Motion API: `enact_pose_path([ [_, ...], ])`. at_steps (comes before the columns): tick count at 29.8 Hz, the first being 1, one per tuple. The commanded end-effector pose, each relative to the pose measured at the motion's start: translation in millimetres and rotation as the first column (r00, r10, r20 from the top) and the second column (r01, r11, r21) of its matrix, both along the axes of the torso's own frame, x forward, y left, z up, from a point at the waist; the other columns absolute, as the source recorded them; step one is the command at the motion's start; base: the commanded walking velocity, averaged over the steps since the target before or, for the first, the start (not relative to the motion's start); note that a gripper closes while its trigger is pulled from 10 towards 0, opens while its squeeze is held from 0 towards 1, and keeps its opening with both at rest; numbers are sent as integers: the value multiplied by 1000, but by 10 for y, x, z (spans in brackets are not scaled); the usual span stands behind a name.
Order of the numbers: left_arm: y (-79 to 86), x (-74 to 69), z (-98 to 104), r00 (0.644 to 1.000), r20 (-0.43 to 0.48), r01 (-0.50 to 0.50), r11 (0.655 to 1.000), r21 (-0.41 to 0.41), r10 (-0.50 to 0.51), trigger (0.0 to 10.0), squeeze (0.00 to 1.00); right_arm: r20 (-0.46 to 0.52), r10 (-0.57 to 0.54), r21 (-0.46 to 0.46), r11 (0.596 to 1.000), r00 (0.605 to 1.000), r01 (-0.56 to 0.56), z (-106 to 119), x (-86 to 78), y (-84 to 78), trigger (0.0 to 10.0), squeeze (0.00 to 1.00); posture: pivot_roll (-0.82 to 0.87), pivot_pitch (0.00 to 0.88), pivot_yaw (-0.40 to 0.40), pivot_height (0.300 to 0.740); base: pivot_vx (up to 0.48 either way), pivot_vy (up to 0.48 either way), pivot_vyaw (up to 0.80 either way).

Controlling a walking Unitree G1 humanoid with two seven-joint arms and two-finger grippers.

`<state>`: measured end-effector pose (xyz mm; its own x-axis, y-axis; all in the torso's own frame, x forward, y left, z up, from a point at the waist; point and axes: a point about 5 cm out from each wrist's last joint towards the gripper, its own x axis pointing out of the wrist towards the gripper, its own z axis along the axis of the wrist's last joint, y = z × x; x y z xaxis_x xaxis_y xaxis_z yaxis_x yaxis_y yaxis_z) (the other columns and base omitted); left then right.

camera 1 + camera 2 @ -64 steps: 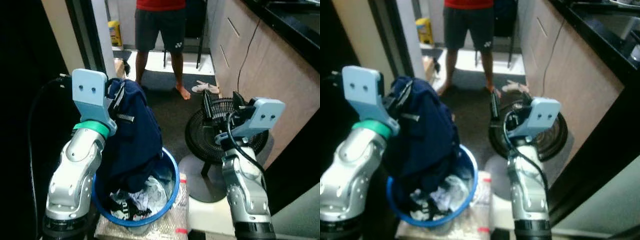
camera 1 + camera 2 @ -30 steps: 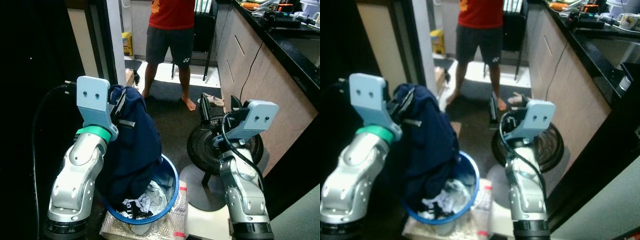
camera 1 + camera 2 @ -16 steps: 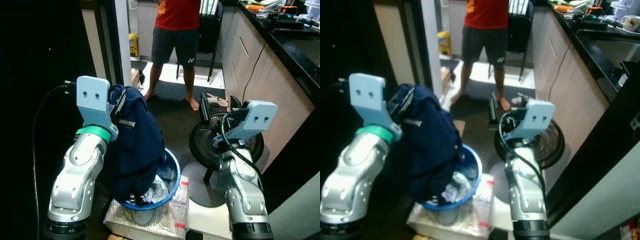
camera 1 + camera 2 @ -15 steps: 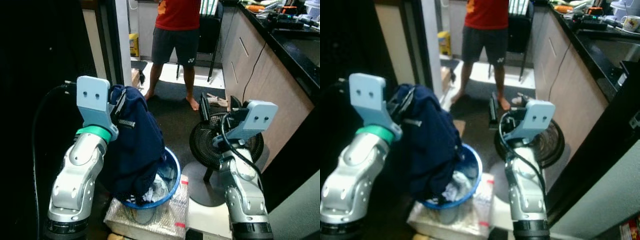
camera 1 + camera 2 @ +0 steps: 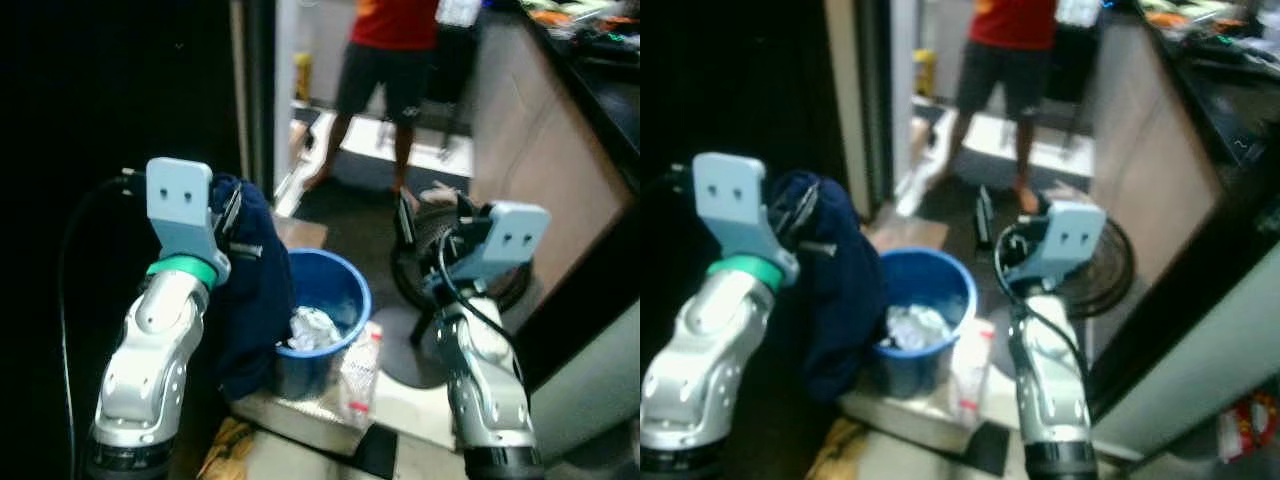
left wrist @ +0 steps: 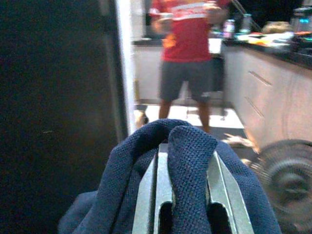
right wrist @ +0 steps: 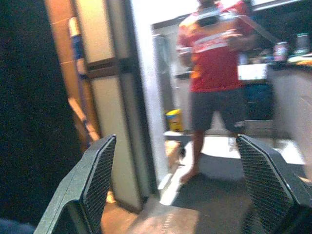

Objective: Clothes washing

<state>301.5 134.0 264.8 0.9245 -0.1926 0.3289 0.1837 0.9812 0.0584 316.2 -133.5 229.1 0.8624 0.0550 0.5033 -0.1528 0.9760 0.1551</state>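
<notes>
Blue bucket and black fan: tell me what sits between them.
In the left eye view, bubble wrap with red tape lies between the blue bucket and the black fan, close beside the bucket's wall.

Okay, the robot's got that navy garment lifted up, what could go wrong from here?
The navy garment hangs low from the left gripper beside the blue bucket; its trailing end might snag the rim and tip it. The fan is close ahead, so a collision is possible.
</notes>
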Motion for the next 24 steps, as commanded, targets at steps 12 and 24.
enact_pose_path([
  [12, -29, -32, 57, 999, 37, 18, 1000, 5, -18, 10000, 0, -22, -2, 15, 1000, 1000, 3, -49, 1, -9, 10000, 0, 32, 17, 33, 728, -22, 0, -772],
  [24, -1, -95, -625, 983, -183, 47, 996, 81, -31, 10000, 0, -198, 0, -64, 998, 980, -13, -635, -17, -5, 10000, 0, 36, 21, 30, 728, 0, 0, -800],
])
